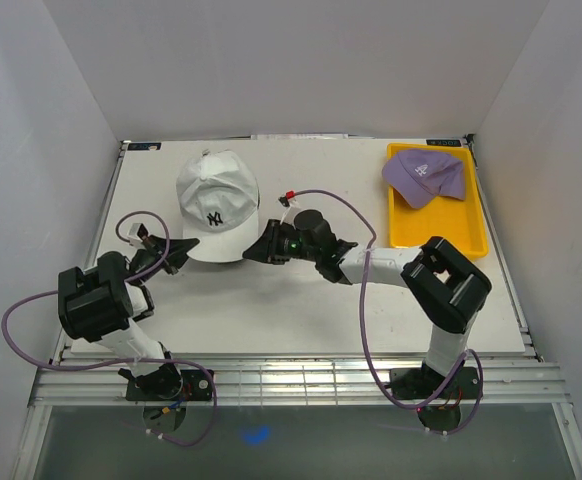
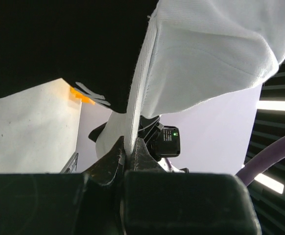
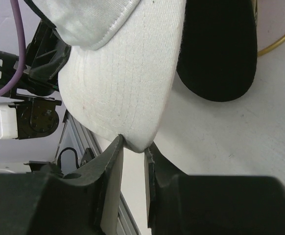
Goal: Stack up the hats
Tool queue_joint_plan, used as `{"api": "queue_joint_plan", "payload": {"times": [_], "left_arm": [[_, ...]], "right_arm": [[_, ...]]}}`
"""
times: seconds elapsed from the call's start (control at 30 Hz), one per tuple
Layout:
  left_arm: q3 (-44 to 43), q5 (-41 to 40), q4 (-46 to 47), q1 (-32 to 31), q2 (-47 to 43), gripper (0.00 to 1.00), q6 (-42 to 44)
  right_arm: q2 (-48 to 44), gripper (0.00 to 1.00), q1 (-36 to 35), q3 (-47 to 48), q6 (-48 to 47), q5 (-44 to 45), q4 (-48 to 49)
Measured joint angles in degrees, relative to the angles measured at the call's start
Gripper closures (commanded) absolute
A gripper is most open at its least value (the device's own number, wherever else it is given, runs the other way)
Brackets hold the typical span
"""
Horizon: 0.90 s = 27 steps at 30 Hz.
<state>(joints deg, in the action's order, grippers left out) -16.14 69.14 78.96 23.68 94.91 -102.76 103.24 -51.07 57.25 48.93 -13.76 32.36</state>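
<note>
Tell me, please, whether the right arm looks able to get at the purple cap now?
Probably not yet: the right gripper is shut on the white cap. Once it lets go, the table between it and the purple cap in the yellow tray looks free.

My bench (image 1: 301,310): white, flat. Yellow tray (image 1: 436,225) sits on it at the far right corner. Left of centre, a black cap (image 3: 221,58) has its brim on the surface, under the white cap (image 1: 216,205).

Black-and-white arms (image 1: 96,300), purple cables (image 1: 361,310)
</note>
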Motion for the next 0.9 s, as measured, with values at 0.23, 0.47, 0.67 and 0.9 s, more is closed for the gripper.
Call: {"api": "queue_joint_plan", "payload": {"times": [0.23,0.47,0.67,0.9], "left_arm": [[1.8,0.7,0.2,0.0,0.8,1.0,3.0],[2.6,0.9,0.6,-0.1,1.6,1.0,5.8],[3.0,1.3,1.1,-0.2,3.1,1.0,7.7],[3.1,1.6,1.3,-0.7,3.2,0.97,7.8]], "right_arm": [[1.1,0.86,0.3,-1.4,0.2,-2.7,0.2],[2.1,0.86,0.7,-1.6,-0.1,-4.3,-0.4],[2.2,0.83,0.7,-1.5,-1.9,-4.6,-2.4],[2.2,0.78,-0.3,1.3,-5.9,-4.8,-8.6]]}}
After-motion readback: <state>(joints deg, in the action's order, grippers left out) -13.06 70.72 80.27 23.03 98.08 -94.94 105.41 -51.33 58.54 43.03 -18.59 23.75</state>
